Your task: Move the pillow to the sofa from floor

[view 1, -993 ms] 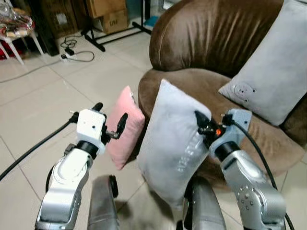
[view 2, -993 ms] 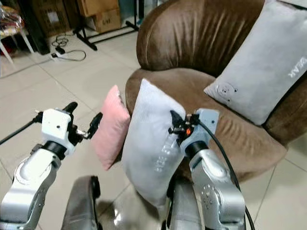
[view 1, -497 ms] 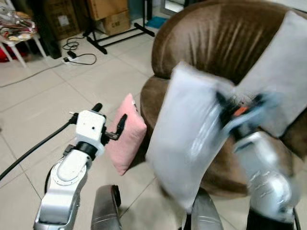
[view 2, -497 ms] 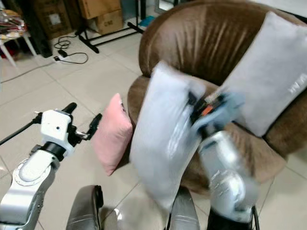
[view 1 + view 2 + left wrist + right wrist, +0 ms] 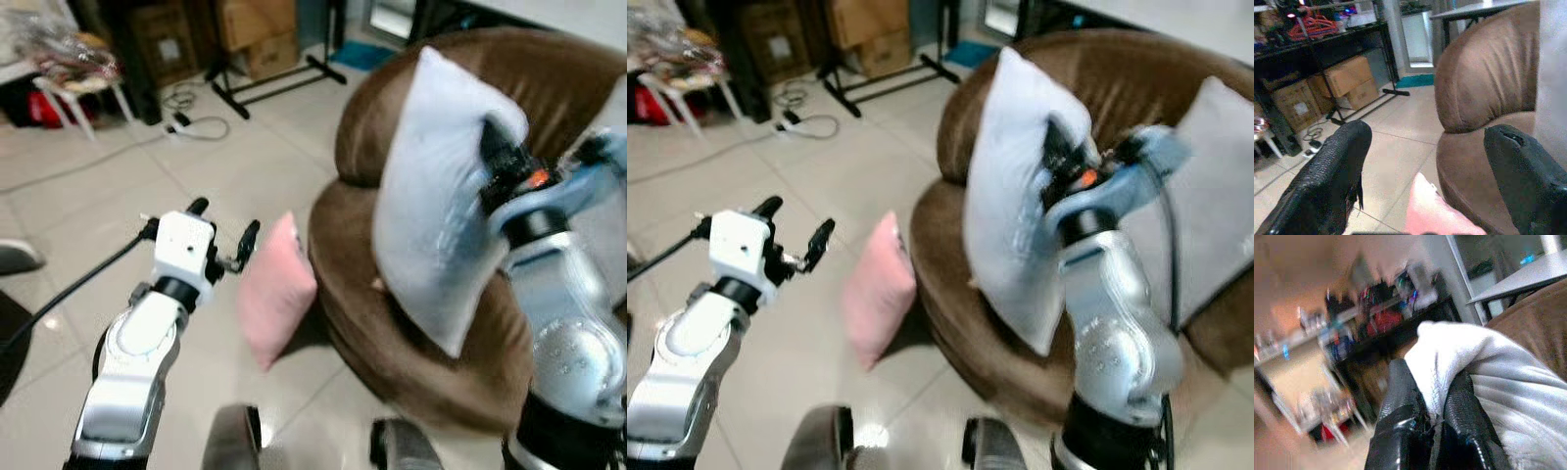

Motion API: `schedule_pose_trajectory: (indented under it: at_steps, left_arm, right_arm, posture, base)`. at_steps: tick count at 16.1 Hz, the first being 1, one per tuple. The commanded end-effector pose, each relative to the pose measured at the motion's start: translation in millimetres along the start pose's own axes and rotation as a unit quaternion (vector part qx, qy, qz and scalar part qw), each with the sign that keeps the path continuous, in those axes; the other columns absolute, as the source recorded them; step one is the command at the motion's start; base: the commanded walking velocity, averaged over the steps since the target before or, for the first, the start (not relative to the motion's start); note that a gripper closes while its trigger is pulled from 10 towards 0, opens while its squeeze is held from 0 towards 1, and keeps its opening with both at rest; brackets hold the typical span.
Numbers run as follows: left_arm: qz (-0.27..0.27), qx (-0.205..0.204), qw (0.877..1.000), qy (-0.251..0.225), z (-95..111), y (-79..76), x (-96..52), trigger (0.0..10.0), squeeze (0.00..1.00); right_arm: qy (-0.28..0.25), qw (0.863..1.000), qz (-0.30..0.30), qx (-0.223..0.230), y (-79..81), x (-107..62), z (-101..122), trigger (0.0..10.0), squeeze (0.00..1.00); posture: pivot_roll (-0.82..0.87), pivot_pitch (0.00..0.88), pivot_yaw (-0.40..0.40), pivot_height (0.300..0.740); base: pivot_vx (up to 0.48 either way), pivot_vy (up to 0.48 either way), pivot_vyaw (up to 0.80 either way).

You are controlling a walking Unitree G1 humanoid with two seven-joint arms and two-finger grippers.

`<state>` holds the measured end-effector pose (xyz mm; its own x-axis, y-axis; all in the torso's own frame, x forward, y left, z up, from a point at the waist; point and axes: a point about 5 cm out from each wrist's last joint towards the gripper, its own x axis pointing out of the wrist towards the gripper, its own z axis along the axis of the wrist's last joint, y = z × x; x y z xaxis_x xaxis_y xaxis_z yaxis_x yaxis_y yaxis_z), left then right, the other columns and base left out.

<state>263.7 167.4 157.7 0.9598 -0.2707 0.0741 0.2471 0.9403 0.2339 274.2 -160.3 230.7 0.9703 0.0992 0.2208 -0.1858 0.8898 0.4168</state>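
At the left, left gripper (image 5: 223, 236) raised over the floor (image 5: 108, 196) with fingers spread and nothing between them, near the pink pillow (image 5: 277, 290) leaning against the sofa (image 5: 421, 333). To the right, right gripper (image 5: 1432, 417) pinched tight on an upper corner of the grey pillow (image 5: 431, 196), lifted clear of the floor and hanging above the seat, a second grey pillow (image 5: 1215, 186) at far right. Lift seemingly done; lowering onto the seat and letting go left, pink one perhaps after.

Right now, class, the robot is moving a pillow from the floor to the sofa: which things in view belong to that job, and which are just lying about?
Part of the job:
- grey pillow, pinched by the right gripper
- brown sofa

Just lying about:
- pink pillow on the floor against the sofa
- second grey pillow on the sofa
- cardboard boxes
- power strip
- left gripper, open, idle
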Motion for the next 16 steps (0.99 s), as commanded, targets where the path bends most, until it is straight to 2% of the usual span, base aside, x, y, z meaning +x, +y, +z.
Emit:
schedule_pose_trajectory:
  at_steps: [1, 3, 4, 5, 6, 11, 13, 16]
  left_arm:
    - [0.008, 0.006, 1.0, 0.002, -0.8, 3.2, 0.6, 10.0, 0.0]
    - [0.009, 0.009, 1.0, 0.006, -2.2, 3.6, -0.1, 10.0, 0.0]
    - [0.014, 0.011, 1.0, 0.008, -2.7, 4.8, -0.2, 10.0, 0.0]
    - [0.018, 0.013, 1.0, 0.008, -2.8, 6.3, 0.3, 10.0, 0.0]
    - [0.02, 0.014, 1.0, 0.009, -2.8, 7.5, 0.7, 10.0, 0.0]
    - [0.019, 0.014, 1.0, 0.012, -3.1, 8.0, 3.6, 10.0, 0.0]
    - [0.023, 0.011, 0.999, 0.04, -8.2, 9.9, 5.5, 10.0, 0.0]
    - [0.002, 0.005, 0.998, 0.055, -12.5, 7.8, 4.9, 10.0, 0.0]
  right_arm:
    - [0.03, 0.999, 0.028, -0.025, 9.3, 0.5, -13.8, 10.0, 0.0]
    - [0.073, 0.997, 0.01, -0.033, 5.0, -3.8, -35.6, 10.0, 0.0]
    - [0.134, 0.989, -0.023, -0.06, -6.0, -12.9, -64.7, 10.0, 0.0]
    - [0.189, 0.977, -0.049, -0.089, -15.4, -19.5, -84.0, 10.0, 0.0]
    - [0.202, 0.974, -0.06, -0.08, -19.1, -20.7, -90.0, 10.0, 0.0]
    - [0.171, 0.978, -0.095, -0.077, -30.8, -21.1, -85.8, 10.0, 0.0]
    - [0.154, 0.979, -0.111, -0.076, -35.8, -21.2, -79.2, 10.0, 0.0]
    - [0.144, 0.98, -0.112, -0.08, -35.7, -23.3, -78.1, 10.0, 0.0]
  posture:
    - [-0.04, 0.0, -0.021, 0.692]
    - [-0.03, 0.0, -0.026, 0.702]
    - [-0.02, 0.0, -0.029, 0.712]
    - [-0.02, 0.0, -0.028, 0.722]
    - [-0.02, 0.0, -0.026, 0.732]
    - [-0.03, 0.0, -0.004, 0.74]
    - [-0.04, 0.0, 0.01, 0.74]
    - [-0.04, 0.0, 0.009, 0.74]
  base:
    - [0.0, 0.0, 0.0]
    - [0.0, 0.0, 0.0]
    - [0.0, 0.0, 0.0]
    - [0.0, 0.0, 0.0]
    - [0.0, 0.0, 0.0]
    - [0.0, 0.0, 0.0]
    - [0.0, 0.0, 0.0]
    - [0.0, 0.0, 0.0]
